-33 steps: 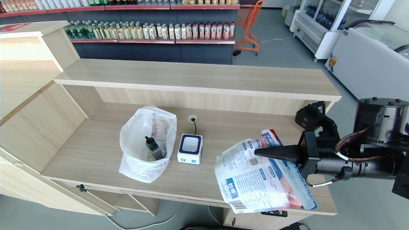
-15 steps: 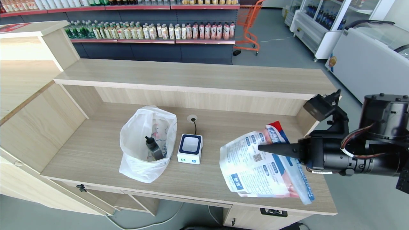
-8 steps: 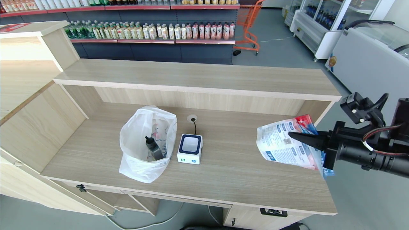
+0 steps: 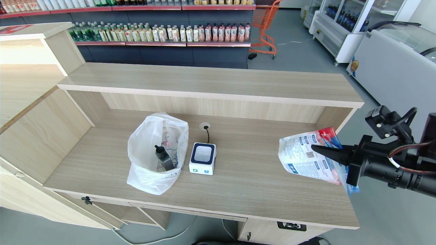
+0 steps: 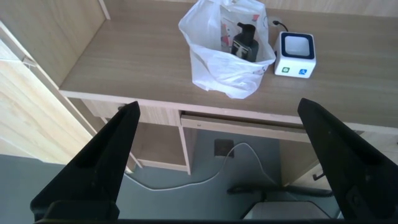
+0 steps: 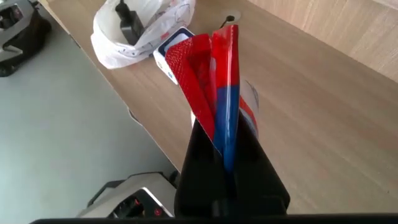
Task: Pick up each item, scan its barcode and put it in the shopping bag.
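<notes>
The scanner (image 4: 203, 158) stands on the counter (image 4: 245, 185) right of the shopping bag (image 4: 143, 177), the packet (image 4: 305, 160) farther right.

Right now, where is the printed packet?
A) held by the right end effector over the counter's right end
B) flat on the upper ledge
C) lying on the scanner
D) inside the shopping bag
A: the right end effector is shut on the packet, holding it over the right end of the counter, well apart from the scanner and the shopping bag.
</notes>
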Motion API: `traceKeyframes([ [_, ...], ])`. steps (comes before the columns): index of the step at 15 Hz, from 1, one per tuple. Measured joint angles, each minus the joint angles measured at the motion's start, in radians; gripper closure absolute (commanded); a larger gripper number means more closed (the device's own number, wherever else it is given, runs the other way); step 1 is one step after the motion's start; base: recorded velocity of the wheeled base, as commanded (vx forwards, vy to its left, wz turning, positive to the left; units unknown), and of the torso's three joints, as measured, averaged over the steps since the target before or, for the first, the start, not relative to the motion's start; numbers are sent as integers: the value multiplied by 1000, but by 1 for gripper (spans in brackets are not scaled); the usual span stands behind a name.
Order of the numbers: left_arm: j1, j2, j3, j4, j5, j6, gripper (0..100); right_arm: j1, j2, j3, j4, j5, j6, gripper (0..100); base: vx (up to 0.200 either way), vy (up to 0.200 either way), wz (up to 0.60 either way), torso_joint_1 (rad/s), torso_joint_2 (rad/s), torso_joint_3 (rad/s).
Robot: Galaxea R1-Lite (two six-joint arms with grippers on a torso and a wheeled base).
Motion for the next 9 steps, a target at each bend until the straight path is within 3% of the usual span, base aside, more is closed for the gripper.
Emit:
traceKeyframes([
  [3, 0, 0, 0, 0, 0, 0, 0, 6, -10, -14, 0, 4, 92, 100, 0, 200, 0, 1, 2, 2],
  [9, 1, 0, 0, 0, 0, 1, 0, 8, 26, -74, 0, 4, 116, 100, 0, 200, 0, 2, 3, 2],
])
